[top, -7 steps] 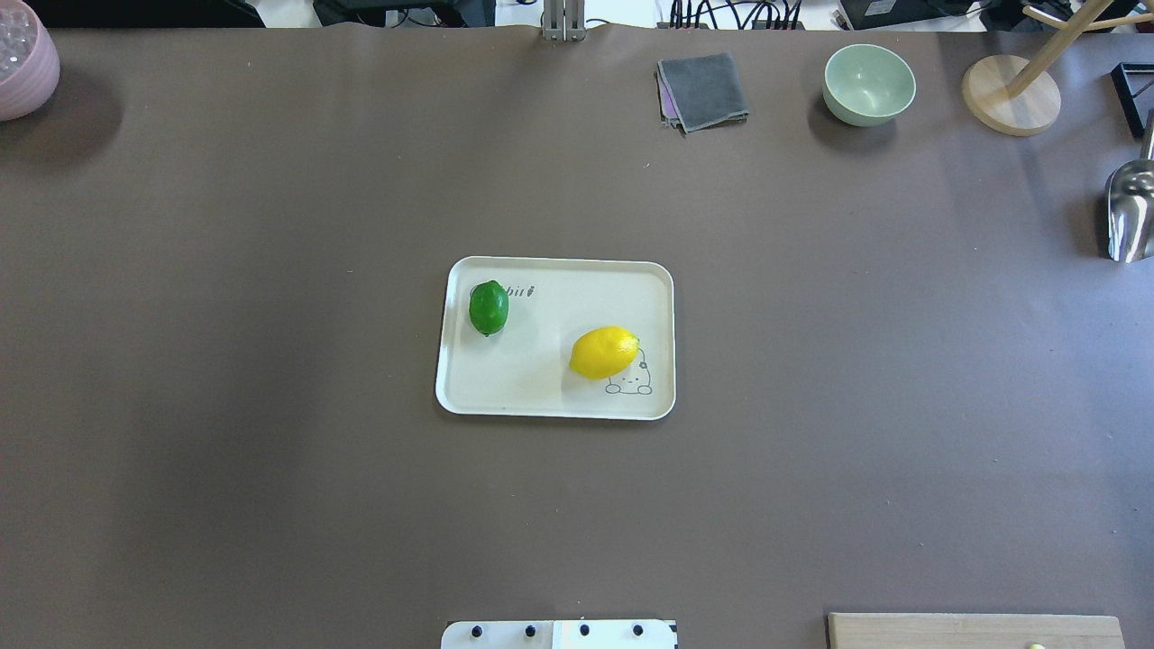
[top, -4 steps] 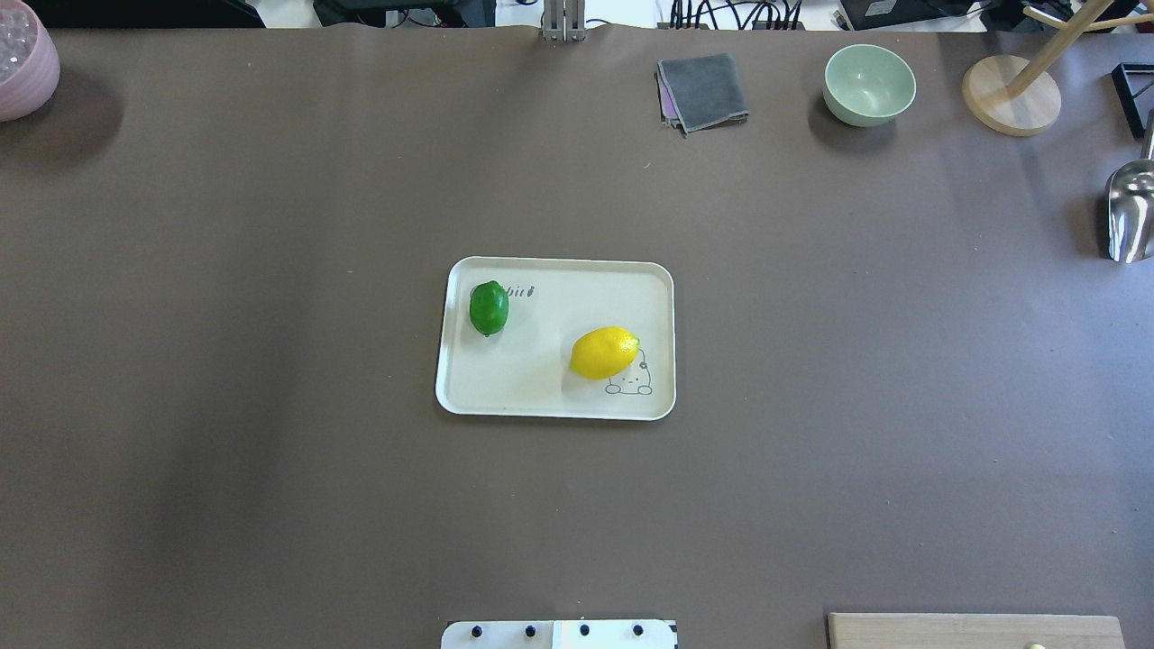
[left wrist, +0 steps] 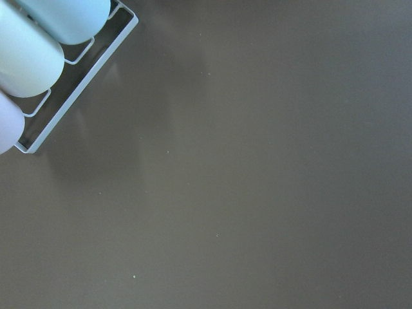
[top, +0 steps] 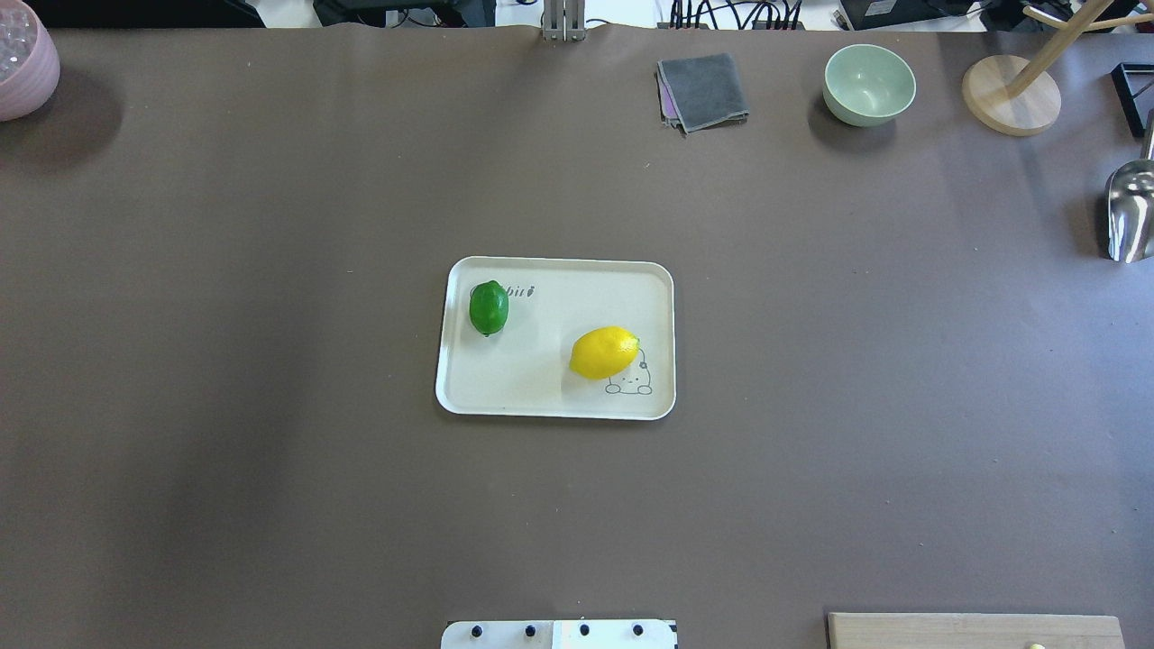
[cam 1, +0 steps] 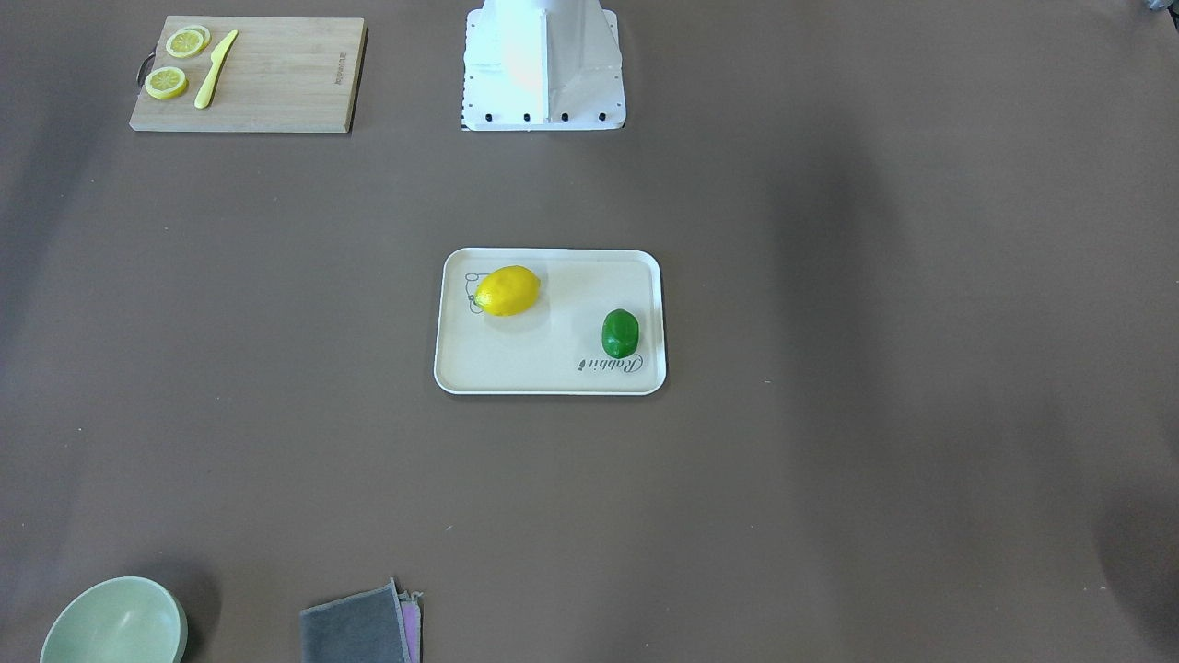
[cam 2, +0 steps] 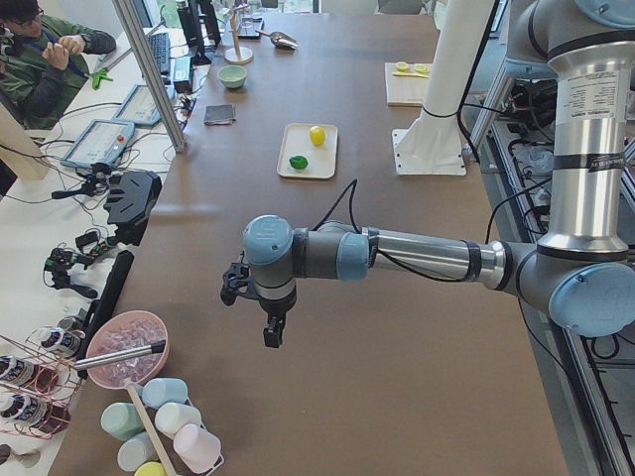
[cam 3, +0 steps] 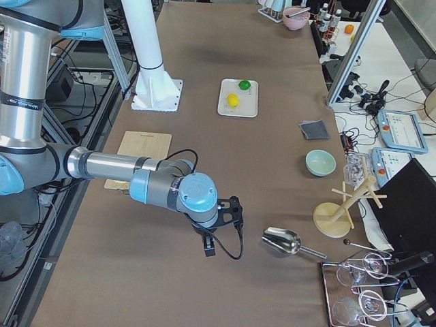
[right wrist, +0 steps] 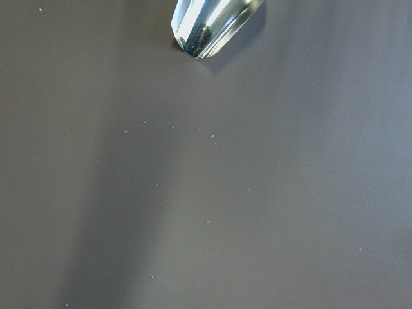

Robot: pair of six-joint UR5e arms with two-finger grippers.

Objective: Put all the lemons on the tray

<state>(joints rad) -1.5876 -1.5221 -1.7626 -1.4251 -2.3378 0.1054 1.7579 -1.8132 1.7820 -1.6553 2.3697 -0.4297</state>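
Note:
The cream tray point(top: 550, 397) lies mid-table. The yellow lemon point(top: 604, 352) rests on it near the cartoon drawing, and the green lemon point(top: 489, 307) rests by the script; both also show in the front view, yellow point(cam 1: 507, 291) and green point(cam 1: 621, 332). The left gripper point(cam 2: 271, 332) hangs over bare table far from the tray, near the table's left end. The right gripper point(cam 3: 210, 246) hangs near the right end. Both show only in the side views, so I cannot tell whether they are open or shut.
A wooden cutting board point(cam 1: 276, 83) with lemon slices and a yellow knife lies near the robot base point(cam 1: 543, 92). A green bowl point(top: 868, 84), grey cloth point(top: 703, 90), wooden stand point(top: 1010, 95), metal scoop point(top: 1130, 212) and pink bowl point(top: 22, 63) line the table's edges.

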